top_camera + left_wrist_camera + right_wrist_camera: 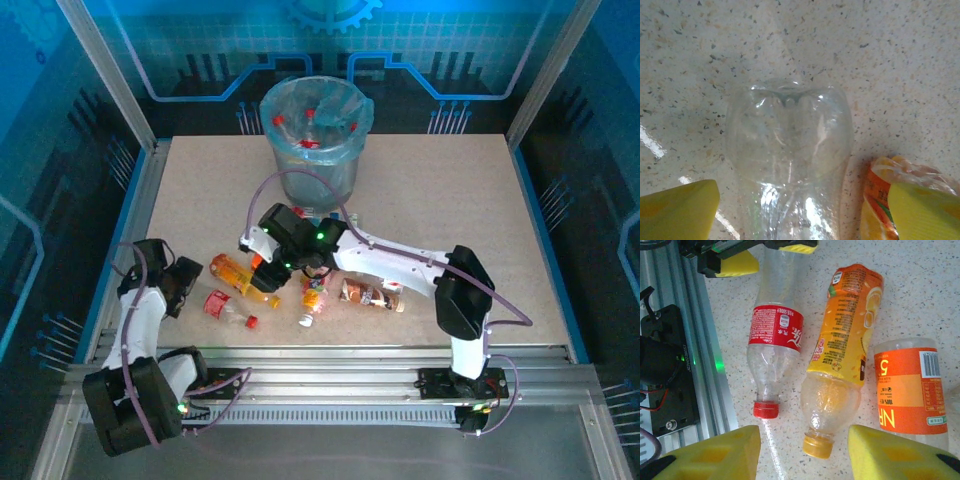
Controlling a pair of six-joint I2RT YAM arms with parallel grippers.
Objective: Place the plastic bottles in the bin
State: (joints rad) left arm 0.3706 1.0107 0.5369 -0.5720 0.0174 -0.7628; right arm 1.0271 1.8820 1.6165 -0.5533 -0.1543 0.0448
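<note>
- L gripper (pixel 805 192): fingers apart, w/ a gap on each side. It straddles the base end of the red-label bottle (pixel 776 332), not clamped.
- That bottle lies flat on the table (pixel 890 50). Its red cap points away from the L gripper and shows just short of one R gripper pad.
- R gripper (pixel 804 437): pads apart, nothing clamped. The orange bottle's (pixel 845 340) cap shows between the pads, clear of both. Can't tell how far the pads are above the table.
- Orange bottle lies flat alongside the red-label one. Its crumpled base is right by one L finger.
- Orange-label bottle (pixel 910 390) shows just ahead of the other R pad, next to the orange bottle. Can't tell if they touch.
- Bin (pixel 315 165) stands upright well ahead of the R gripper, w/ red-capped bottles inside.
- Brown-label bottle (pixel 372 294) lies back of the R gripper, beside its forearm.
</note>
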